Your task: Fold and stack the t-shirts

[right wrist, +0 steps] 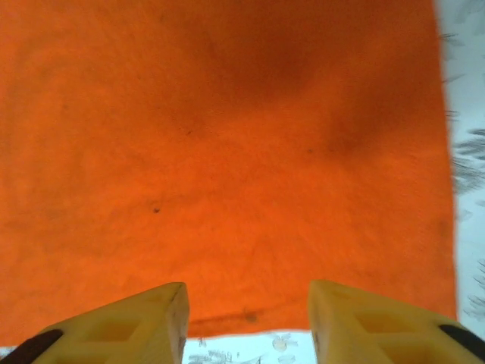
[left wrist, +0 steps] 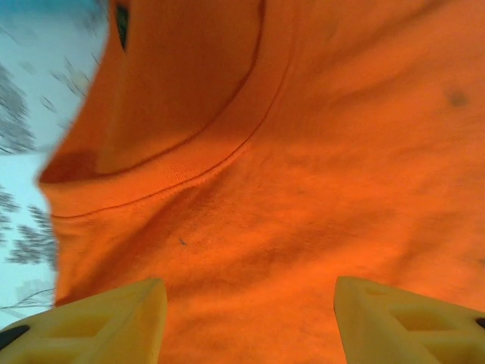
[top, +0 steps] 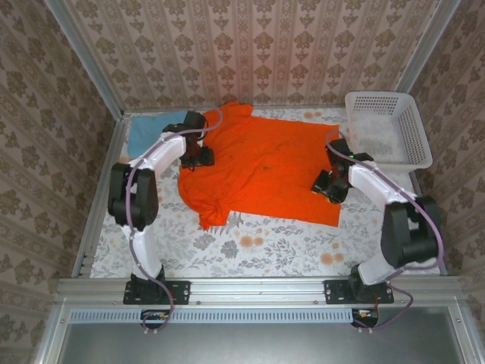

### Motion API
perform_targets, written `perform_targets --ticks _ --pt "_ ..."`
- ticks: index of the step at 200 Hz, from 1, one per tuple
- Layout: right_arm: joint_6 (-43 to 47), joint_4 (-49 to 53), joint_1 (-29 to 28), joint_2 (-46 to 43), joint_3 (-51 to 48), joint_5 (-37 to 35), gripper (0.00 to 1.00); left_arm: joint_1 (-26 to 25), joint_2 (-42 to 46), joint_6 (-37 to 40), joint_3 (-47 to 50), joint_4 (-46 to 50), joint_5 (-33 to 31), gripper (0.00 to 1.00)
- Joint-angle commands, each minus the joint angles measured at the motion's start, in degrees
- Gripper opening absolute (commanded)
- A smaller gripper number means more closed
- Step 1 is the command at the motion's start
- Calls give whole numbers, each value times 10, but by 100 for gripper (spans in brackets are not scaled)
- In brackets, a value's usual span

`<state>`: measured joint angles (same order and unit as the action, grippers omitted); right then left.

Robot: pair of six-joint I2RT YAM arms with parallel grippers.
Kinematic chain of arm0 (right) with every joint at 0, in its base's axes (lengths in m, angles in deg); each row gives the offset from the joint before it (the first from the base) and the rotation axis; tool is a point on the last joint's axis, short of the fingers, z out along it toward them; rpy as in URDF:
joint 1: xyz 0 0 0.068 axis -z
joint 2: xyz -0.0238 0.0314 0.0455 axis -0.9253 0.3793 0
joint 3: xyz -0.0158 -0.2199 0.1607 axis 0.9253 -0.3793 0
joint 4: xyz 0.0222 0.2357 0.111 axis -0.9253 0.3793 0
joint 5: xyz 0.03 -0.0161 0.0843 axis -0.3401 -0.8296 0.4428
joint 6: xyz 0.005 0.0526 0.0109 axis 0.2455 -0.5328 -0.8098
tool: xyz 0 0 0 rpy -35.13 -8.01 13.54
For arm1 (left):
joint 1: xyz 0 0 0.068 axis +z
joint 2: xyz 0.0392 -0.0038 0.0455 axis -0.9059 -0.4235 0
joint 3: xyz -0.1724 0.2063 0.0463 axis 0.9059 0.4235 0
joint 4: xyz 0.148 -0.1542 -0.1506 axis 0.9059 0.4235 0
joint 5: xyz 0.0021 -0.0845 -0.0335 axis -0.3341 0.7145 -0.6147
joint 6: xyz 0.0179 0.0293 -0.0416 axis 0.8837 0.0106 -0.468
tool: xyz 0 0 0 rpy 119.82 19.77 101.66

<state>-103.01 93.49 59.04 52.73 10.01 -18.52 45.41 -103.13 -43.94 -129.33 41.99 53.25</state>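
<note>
The orange t-shirt [top: 261, 167] lies spread across the middle of the flowered table, its collar [left wrist: 182, 163] toward the left. The sky-blue t-shirt [top: 151, 130] lies folded at the back left, partly behind the left arm. My left gripper [top: 198, 157] hovers open over the collar end of the orange shirt [left wrist: 303, 227], with nothing between its yellow fingers [left wrist: 114, 322]. My right gripper [top: 327, 185] is open above the shirt's near right corner, its fingers [right wrist: 136, 326] over the near edge without holding cloth.
A white lattice basket [top: 413, 125] stands at the back right corner. Patterned walls close in the table on three sides. A metal rail [top: 258, 288] with the arm bases runs along the near edge.
</note>
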Motion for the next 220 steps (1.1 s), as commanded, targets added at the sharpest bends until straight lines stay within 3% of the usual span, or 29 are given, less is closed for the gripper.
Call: perform_targets --ticks 1,58,125,183,220 --pt "19 -15 -16 40 12 4 43 11 -27 -43 -33 50 39 61" --pt "2 -31 -5 79 -32 -40 41 27 -80 -87 -17 62 8 62" --pt "-37 -30 56 73 -73 -40 46 47 -26 -126 126 1 35 64" --pt "-4 -66 78 7 -98 -18 64 82 74 -141 192 -59 92 96" --pt "7 -97 65 -69 -127 25 68 98 140 -132 191 -36 127 98"
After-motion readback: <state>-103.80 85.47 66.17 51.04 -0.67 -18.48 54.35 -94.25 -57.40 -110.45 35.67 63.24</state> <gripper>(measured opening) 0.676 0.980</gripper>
